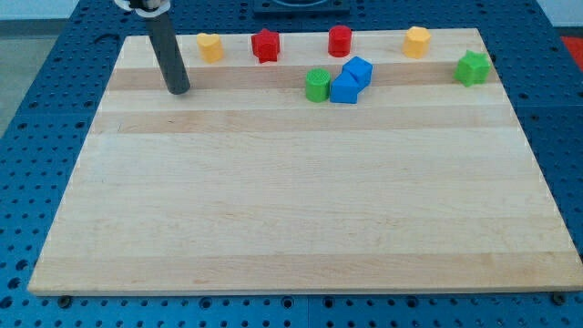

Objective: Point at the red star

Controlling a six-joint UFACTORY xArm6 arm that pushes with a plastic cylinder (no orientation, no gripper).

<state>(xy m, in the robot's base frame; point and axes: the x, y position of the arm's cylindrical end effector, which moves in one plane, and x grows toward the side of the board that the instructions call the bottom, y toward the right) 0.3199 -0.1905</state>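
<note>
Likely a robotics lab, wooden board (pixel 301 200) on blue perforated mounting table (pixel 55 82), dark rod (pixel 168 56)

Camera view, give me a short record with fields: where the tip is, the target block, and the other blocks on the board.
tip: my tip rests on the board near the view's top left, touching no block
target: red star, up and to the view's right of the tip
nearest block to tip: yellow heart
top row, other blocks: red cylinder, yellow block
cluster: green cylinder beside two blue blocks
far right: green star
surface: wooden board
</note>
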